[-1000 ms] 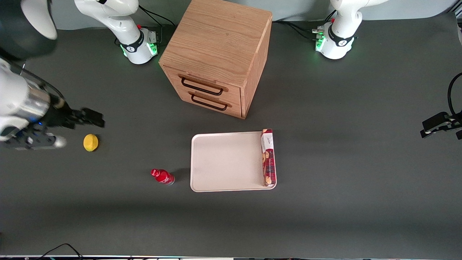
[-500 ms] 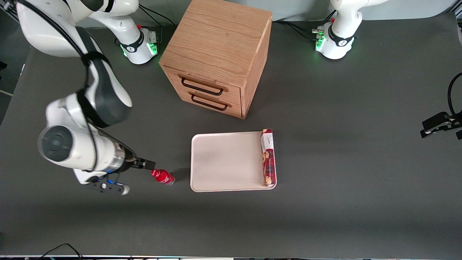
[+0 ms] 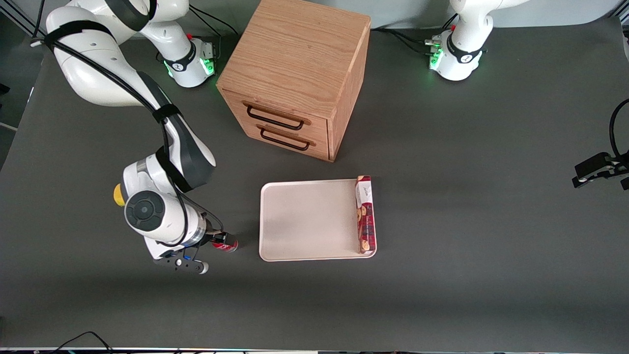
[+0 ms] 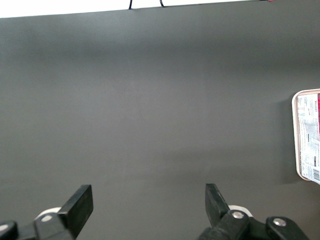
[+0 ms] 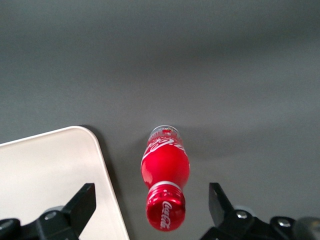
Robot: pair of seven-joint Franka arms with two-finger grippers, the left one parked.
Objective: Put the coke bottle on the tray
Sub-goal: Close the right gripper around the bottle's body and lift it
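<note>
The coke bottle (image 3: pixel 229 244), small and red with a red cap, stands upright on the dark table beside the tray, toward the working arm's end. The cream-white tray (image 3: pixel 304 221) lies in front of the cabinet's drawers, nearer the front camera. My right gripper (image 3: pixel 218 241) hangs over the bottle and hides its cap in the front view. In the right wrist view the gripper (image 5: pixel 150 196) is open, the bottle (image 5: pixel 166 170) stands between the two fingers without touching them, and the tray's corner (image 5: pixel 45 170) lies beside it.
A long red biscuit box (image 3: pixel 365 215) lies on the tray along its edge toward the parked arm. The wooden drawer cabinet (image 3: pixel 295 78) stands farther from the front camera than the tray. A yellow lemon (image 3: pixel 117 195) peeks out from under my arm.
My right arm swung from near the lemon over to the bottle. The gripper, beside the cap half a second ago, now straddles the bottle. Bottle and tray have not moved.
</note>
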